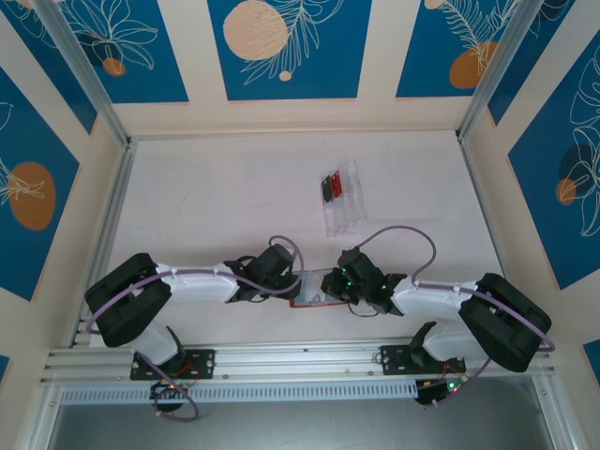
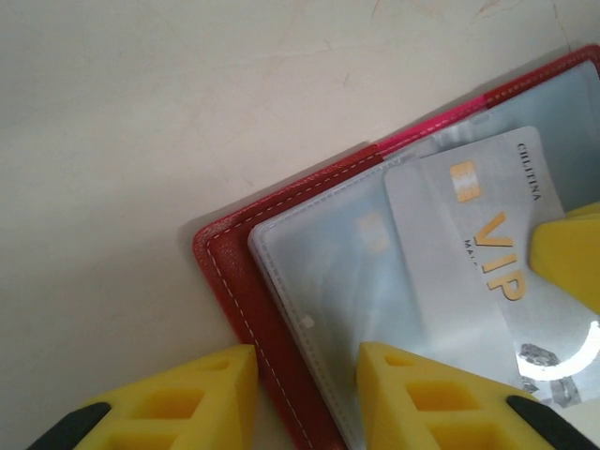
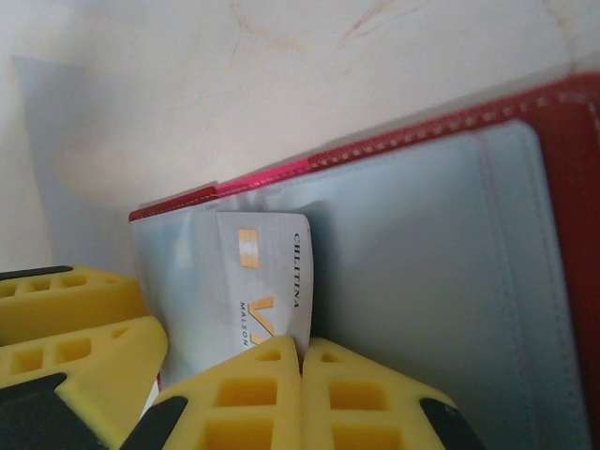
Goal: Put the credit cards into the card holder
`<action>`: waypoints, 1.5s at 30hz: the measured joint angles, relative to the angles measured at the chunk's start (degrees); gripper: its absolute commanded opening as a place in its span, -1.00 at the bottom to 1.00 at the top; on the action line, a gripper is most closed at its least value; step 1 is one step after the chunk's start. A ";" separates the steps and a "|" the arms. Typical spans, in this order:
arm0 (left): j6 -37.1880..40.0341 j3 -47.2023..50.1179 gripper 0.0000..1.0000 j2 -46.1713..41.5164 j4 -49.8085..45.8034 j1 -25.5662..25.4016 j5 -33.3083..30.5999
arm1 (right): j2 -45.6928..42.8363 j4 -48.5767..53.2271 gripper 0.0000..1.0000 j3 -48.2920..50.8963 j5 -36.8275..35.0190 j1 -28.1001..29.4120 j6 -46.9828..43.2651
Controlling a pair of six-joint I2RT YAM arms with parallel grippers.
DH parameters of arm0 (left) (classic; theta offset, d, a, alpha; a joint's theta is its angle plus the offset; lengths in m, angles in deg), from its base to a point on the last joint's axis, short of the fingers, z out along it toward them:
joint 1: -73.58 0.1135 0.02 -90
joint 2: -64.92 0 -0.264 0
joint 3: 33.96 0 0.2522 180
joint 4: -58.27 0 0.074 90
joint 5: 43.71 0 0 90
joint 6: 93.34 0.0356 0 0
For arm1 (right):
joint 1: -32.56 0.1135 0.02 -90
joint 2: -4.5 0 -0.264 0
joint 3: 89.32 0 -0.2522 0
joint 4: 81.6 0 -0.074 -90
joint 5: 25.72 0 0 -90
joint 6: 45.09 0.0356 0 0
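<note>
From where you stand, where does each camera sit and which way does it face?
Top external: fixed above and behind, looking down on the table; the left arm, right arm and red card holder show.
Left wrist: on the left arm, looking down past its open left pincer at the card holder's corner.
Right wrist: on the right arm, looking past its right pincer, shut on a silver card.
Shared: both wrist views show the card holder and that card.
</note>
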State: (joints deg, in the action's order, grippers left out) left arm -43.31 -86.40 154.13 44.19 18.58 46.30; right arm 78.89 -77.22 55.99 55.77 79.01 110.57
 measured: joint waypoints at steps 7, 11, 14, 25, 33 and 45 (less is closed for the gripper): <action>0.00 0.00 -0.34 0.00 -0.11 0.00 0.00 | 3.78 -1.01 -1.00 -1.79 2.43 -0.37 -1.73; 0.00 0.00 -0.33 0.00 -0.31 0.00 -0.07 | 5.03 -0.17 -1.00 -3.37 3.63 -0.98 -3.43; -0.02 0.00 -0.33 0.00 -0.33 0.00 -0.07 | 5.66 0.35 -1.00 -3.98 4.76 -1.62 -4.72; -0.15 -0.07 -0.32 -0.22 -1.18 0.00 -1.14 | 10.29 0.13 -1.00 -7.43 9.64 -3.06 -9.51; -0.20 -0.22 -0.31 -0.24 -1.60 0.00 -1.55 | 10.91 0.72 -1.00 -8.26 10.95 -3.54 -12.87; -0.22 -0.39 -0.31 0.13 -1.38 0.00 -1.53 | 9.75 3.65 -1.00 -9.33 15.76 -7.45 -17.86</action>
State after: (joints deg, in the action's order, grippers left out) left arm -43.53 -86.79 154.26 42.81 18.58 44.77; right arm 88.64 -73.57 46.65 71.53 71.56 92.72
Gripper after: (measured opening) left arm 0.342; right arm 0.063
